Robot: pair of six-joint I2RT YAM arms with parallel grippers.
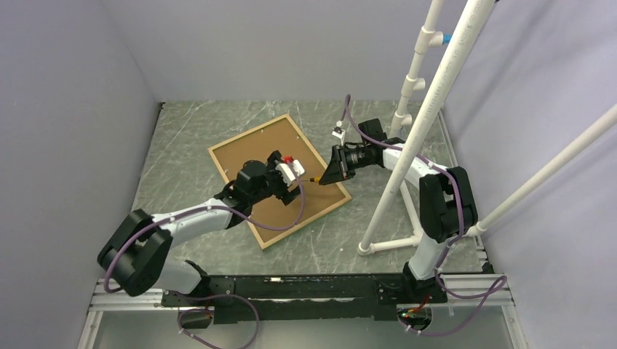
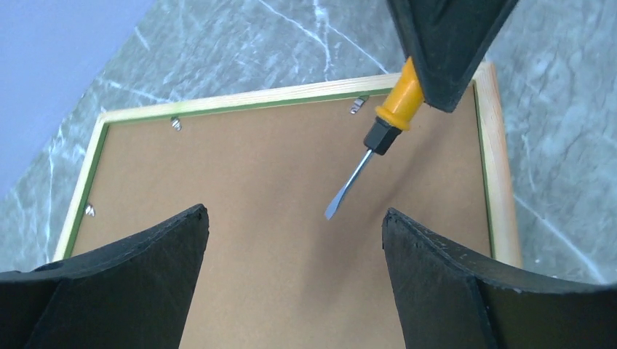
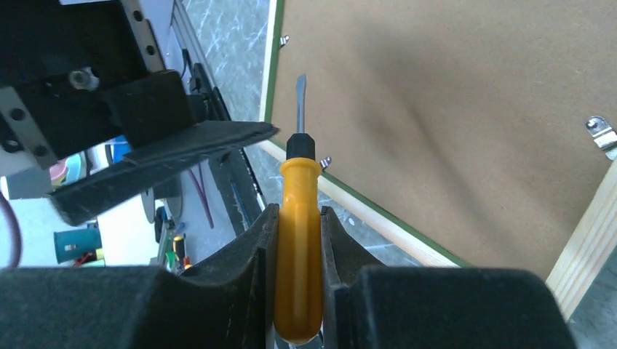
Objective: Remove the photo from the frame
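Observation:
The frame (image 1: 247,133) lies face down on the table, its light wood rim (image 2: 247,97) and thin green inner edge up. The brown backing board (image 2: 240,189) fills it, held by small metal clips (image 2: 175,123). The photo is hidden under the board. My left gripper (image 2: 295,214) is open and empty, just above the board's middle (image 1: 297,178). My right gripper (image 3: 298,211) is shut on a yellow-handled flat screwdriver (image 3: 298,240). It sits at the frame's right edge (image 1: 331,171), with the blade (image 2: 342,193) pointing over the board between my left fingers.
A white PVC pipe stand (image 1: 429,109) rises at the right, its slanting pipe crossing in front of my right arm. Grey walls close in the left, back and right sides. A black rail (image 1: 305,287) runs along the near edge. More clips (image 3: 602,134) sit on the frame's rim.

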